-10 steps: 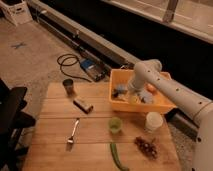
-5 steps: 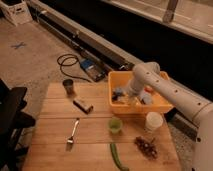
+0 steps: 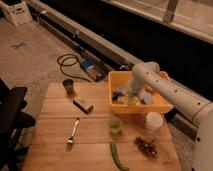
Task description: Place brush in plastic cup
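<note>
The wooden table [image 3: 60, 122] spreads out from under the claw, mostly to its left in my view and nearer to me. A black chair [image 3: 12, 112] stands off the table's edge, far left of the claw. The white arm [image 3: 165, 90] comes in from the right and bends down into the yellow bin [image 3: 122, 109]. The claw [image 3: 128, 98] is low inside that bin among some bluish items [image 3: 146, 98] I cannot make out. Its jaws stand wide, and I cannot tell whether anything sits between them.

The bin's front and left walls stand between the claw and everything else on the table. On the floor, beyond and to the left of the claw, lies a black cable coil [image 3: 67, 62].

The white cup [image 3: 153, 121] is just outside the bin, nearer to me and right of the claw. The dark metal cup [image 3: 69, 87] is well to its left. The plastic cup [image 3: 115, 125], light green, stands upright just in front of the bin, almost straight toward me from the claw.

A green pod [image 3: 118, 156] and a cluster of grapes [image 3: 146, 146] lie nearer still. A fork [image 3: 72, 135] and a small dark block [image 3: 83, 105] lie to the left. I cannot pick out the brush for certain.
</note>
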You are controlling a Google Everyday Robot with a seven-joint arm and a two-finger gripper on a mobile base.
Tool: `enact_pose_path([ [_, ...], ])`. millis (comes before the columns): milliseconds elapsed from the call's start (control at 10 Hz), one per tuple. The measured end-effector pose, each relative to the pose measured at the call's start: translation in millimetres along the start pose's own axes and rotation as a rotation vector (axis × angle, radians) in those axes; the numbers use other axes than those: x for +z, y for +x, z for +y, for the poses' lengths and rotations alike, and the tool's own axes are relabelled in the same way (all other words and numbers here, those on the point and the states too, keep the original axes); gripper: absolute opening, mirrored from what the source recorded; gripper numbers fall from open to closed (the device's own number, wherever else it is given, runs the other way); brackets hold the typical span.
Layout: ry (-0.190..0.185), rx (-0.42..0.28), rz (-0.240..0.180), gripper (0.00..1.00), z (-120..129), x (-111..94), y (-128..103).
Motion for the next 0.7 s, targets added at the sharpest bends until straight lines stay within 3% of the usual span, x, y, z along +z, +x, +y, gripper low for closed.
enact_pose_path([
  [500, -0.031, 0.045, 0.011, 0.65, -6, 20, 13],
  [700, -0.027, 0.063, 0.022, 0.65, -11, 23, 18],
])
